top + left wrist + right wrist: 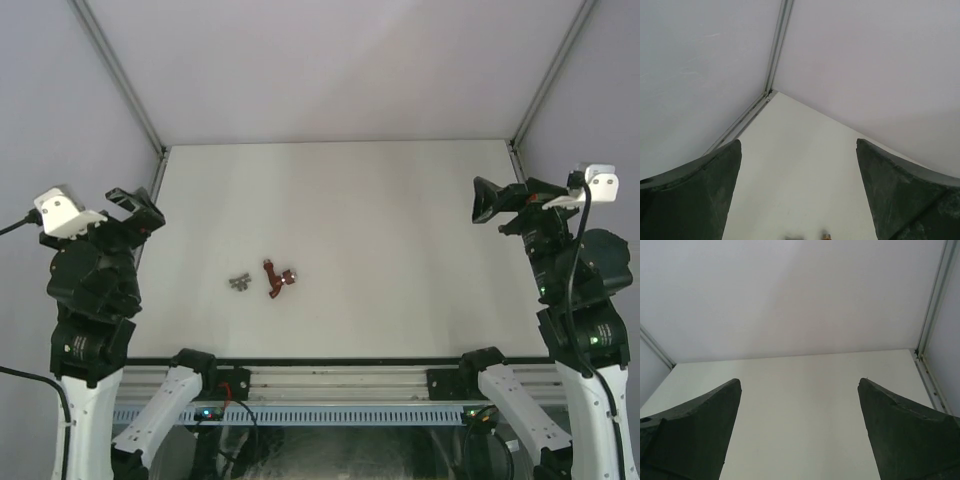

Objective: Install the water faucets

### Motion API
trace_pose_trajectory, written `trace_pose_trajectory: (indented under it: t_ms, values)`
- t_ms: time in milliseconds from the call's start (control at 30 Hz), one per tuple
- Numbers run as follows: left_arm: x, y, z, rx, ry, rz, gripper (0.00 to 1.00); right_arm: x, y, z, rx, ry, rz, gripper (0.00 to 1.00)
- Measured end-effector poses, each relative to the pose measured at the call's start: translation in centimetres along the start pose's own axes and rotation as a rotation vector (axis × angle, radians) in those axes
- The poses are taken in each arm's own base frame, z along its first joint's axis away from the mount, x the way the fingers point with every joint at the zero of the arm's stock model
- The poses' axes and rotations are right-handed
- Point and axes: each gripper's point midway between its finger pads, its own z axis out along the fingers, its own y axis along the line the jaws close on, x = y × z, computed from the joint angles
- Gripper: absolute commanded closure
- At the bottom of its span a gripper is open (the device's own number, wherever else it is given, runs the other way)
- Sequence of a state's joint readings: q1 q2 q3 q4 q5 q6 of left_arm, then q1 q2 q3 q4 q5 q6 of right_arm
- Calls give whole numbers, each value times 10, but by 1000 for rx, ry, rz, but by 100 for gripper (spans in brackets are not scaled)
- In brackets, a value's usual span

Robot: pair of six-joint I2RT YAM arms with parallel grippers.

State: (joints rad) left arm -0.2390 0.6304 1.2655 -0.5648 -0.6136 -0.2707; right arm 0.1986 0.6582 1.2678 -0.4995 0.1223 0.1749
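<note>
Water faucets [275, 278] come as two tiny loose pieces, lying on the near left part of the white table [400, 250]. One is a dark red-brown tap body [277, 277] with a knob jutting out to one side. The other is a small grey-silver metal fitting [238, 283], just beside it on the left and, as far as I can see, not touching it. Both lie flat and neither is joined to anything, so the job looks barely begun and the step in hand is the first pick-up.

From the overhead camera the left gripper [135, 205] hangs raised at the left edge of the table, well apart from the parts, with its claw spread wide and nothing in it. The right gripper [485, 200] is equally spread and empty, up at the far right edge and farther off. Each wrist camera looks between broad dark fingers [695, 200] mostly at bare table and wall. A brownish speck at the bottom edge of the left wrist view is probably the tap.

I'd say the left arm has the shorter reach. The pieces are far smaller than the claw, so it should come straight down and centre on one part only. It would do best to close across the tap's body, not the knob, which could twist out. Sweeping in sideways risks nudging the fitting away.
</note>
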Motion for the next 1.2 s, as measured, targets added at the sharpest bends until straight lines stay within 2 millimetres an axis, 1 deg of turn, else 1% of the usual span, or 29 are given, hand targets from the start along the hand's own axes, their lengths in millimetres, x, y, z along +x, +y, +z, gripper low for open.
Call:
trace_pose_trajectory:
  t_ms: [100,200,267,333,400,433,567,633,700,733,767,900,933,967,1067,1133,1200]
  values:
    - [5,9,3,-39,2,-5,0,17,2,5,-17,45,1,0]
    - [14,19,6,-74,12,-13,0,39,5,13,-44,108,7,0]
    - [25,24,9,-85,31,-18,1,58,10,17,-73,163,17,0]
    - [42,25,14,-75,64,-33,3,78,13,25,-93,227,25,0]
    - [64,25,21,-56,114,-48,3,99,18,32,-118,296,40,0]
    - [79,24,25,-44,145,-58,3,112,21,35,-133,337,48,0]
    - [149,24,34,-13,316,-92,4,160,35,43,-192,495,82,0]
    - [187,26,35,-9,410,-110,4,189,46,45,-231,594,98,0]
    - [223,31,34,-20,498,-129,4,211,59,43,-271,670,109,0]
    - [246,34,32,-32,554,-142,4,223,67,41,-297,714,111,0]
    - [263,37,30,-40,595,-151,4,233,75,39,-321,750,113,0]
    - [325,45,22,-74,766,-194,6,263,106,26,-410,863,96,0]
    - [335,46,21,-81,796,-201,7,269,112,23,-425,883,90,0]
    - [350,48,20,-95,844,-212,9,274,118,20,-442,904,85,0]
    - [380,49,20,-113,946,-234,13,287,132,11,-482,954,72,0]
    - [394,48,22,-118,990,-250,13,294,139,7,-499,979,63,0]
    - [404,47,23,-116,1017,-265,13,298,142,4,-509,993,56,0]
